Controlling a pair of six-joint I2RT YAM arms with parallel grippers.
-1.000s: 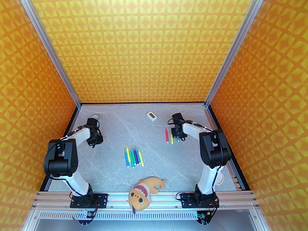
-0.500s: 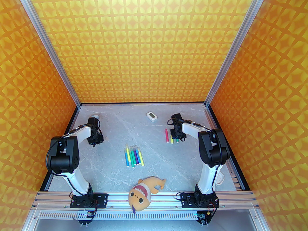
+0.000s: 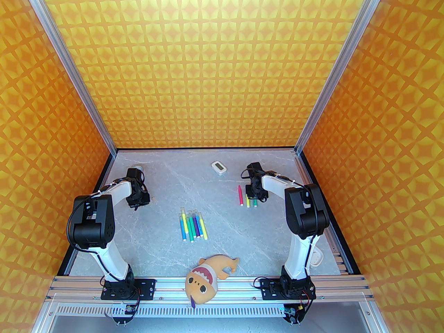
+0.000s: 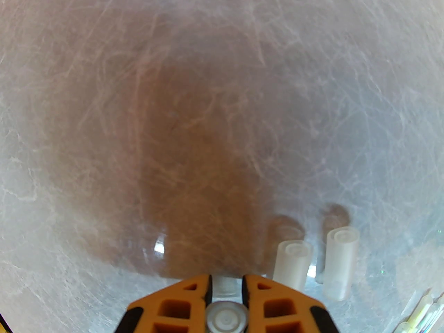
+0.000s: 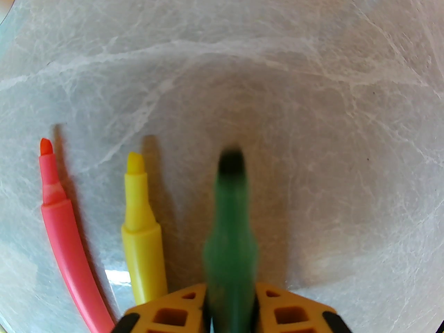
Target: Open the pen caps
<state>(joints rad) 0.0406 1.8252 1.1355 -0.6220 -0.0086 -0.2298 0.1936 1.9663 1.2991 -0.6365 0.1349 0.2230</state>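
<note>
by the near edge of the tabletop [image 3: 163, 255] sprawls a plush shark [image 3: 204, 278], and past it, mid-table, a bunch of pens [image 3: 193, 225] lies waiting, pale caps apparently on their far ends. further out, toward the left edge, the left gripper [image 4: 226, 283] is nipped narrowly on one pen cap [image 4: 226, 319], just beside two loose caps [image 4: 291, 263] lying side by side. toward the right edge the right gripper [image 5: 230, 307] is clamped on the barrel of a bare-tipped green pen [image 5: 230, 220], next to a yellow pen [image 5: 140, 227] and a pink pen [image 5: 57, 220], both uncapped. i'd reckon this is the putting-down: ease each one low before letting go, the cap clear of its neighbours so none rolls, the pen parallel to the yellow one.
</note>
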